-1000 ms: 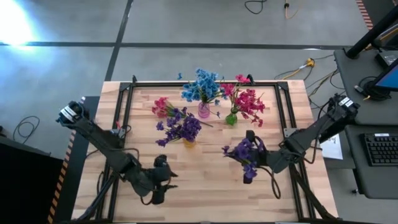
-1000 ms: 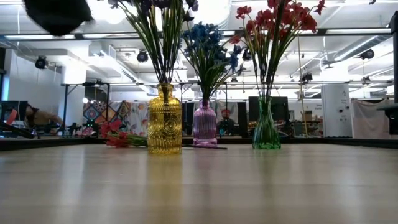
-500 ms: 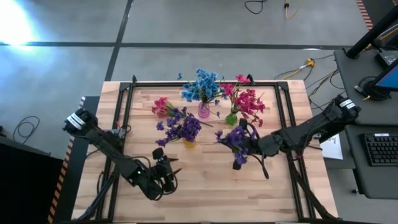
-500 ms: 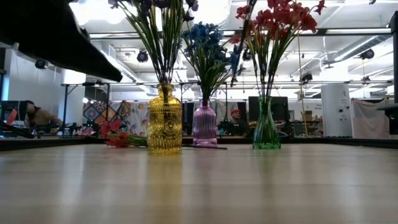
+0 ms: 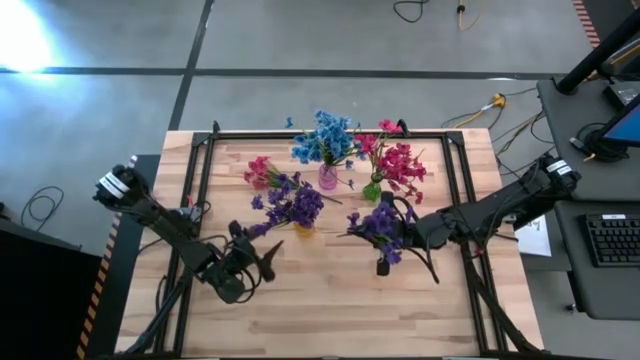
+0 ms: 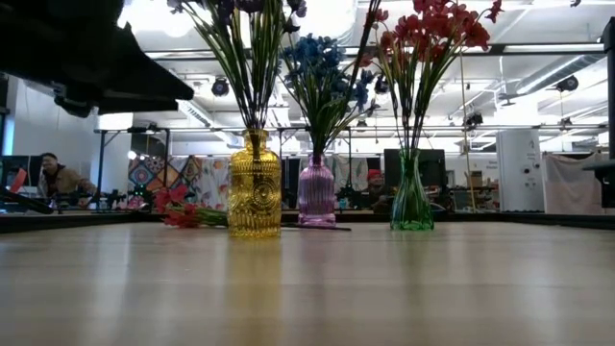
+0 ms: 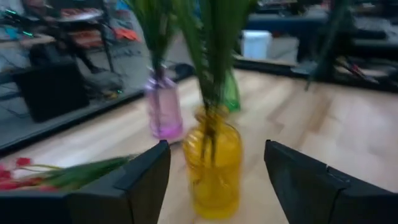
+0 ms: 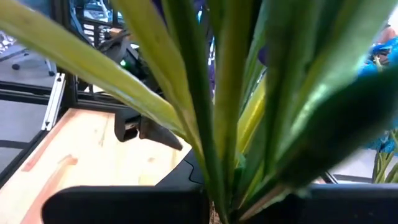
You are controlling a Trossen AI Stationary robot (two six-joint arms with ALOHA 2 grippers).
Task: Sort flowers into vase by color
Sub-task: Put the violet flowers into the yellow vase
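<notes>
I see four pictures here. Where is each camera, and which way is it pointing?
High view: above the table, looking straight down; both dark arms show, the left gripper and the right gripper carrying a purple sprig.
Low view: at table-top height, looking level at the three vases; a dark arm part crosses the upper corner.
Left wrist view: on the left arm, facing the yellow vase past its own open fingers.
Right wrist view: on the right arm, filled by green stems.
Shared: the yellow vase appears in the low and left wrist views.
</notes>
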